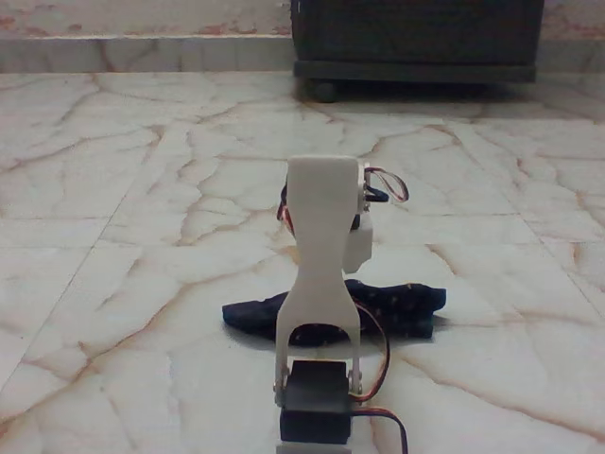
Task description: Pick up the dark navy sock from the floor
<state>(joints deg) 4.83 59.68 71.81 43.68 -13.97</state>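
Sock [397, 305] is lying crosswise on the floor [123, 218], straight beyond my arm [321, 246]. I'm facing its midsection; my jaws' spread, I cannot tell.

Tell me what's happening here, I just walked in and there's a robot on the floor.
A small white robot arm stands on the marble floor, seen from behind. A dark navy sock lies flat on the tiles just beyond it, not lifted. The arm's own body hides its gripper, so whether it grips the sock cannot be told. A dark cabinet stands behind.
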